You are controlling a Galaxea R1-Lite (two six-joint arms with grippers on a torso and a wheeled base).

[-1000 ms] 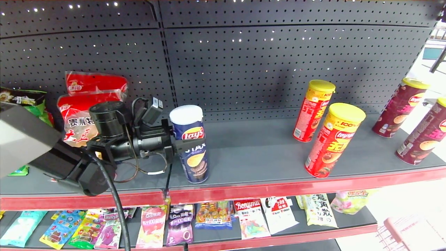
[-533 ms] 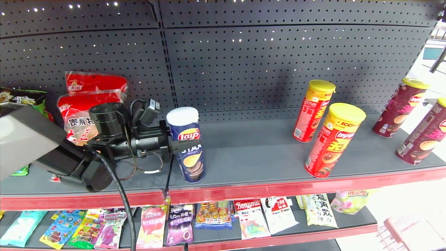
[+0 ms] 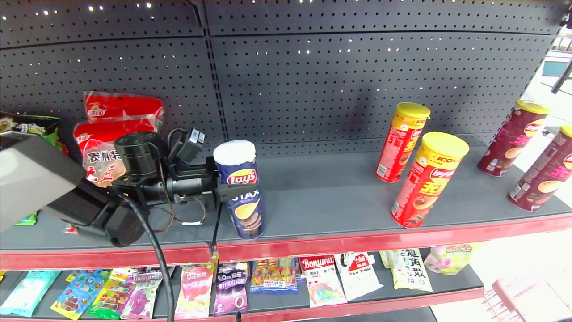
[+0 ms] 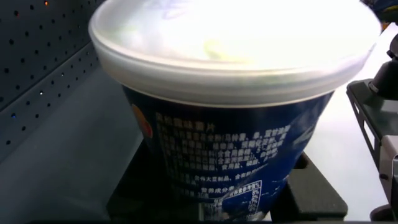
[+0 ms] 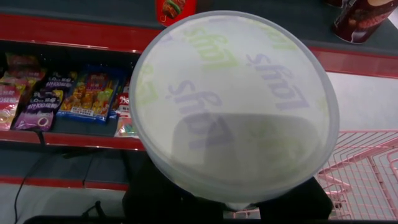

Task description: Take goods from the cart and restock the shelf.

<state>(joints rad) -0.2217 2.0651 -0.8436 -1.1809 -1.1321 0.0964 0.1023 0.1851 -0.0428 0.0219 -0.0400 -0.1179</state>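
Note:
A blue chip can [image 3: 243,201] with a white lid stands upright on the grey shelf [image 3: 321,197], close to its red front lip. My left gripper [image 3: 234,188] is shut on the blue chip can around its upper half, reaching in from the left. In the left wrist view the blue chip can [image 4: 224,162] sits between the dark fingers [image 4: 314,196]. A second chip can with a translucent white lid [image 5: 233,106] is right under the right wrist camera, in front of the shelf. It hangs there in my right gripper, whose fingers are hidden under the lid.
Two red cans with yellow lids [image 3: 429,179] and two maroon cans [image 3: 509,138] stand on the right of the shelf. Red bags [image 3: 107,143] lean at the back left. Snack packs [image 3: 268,277] fill the lower shelf. A pink cart [image 3: 523,297] is at bottom right.
My left gripper and the blue can have shifted slightly left and a little lower on the shelf. Everything else on the shelf is unchanged.

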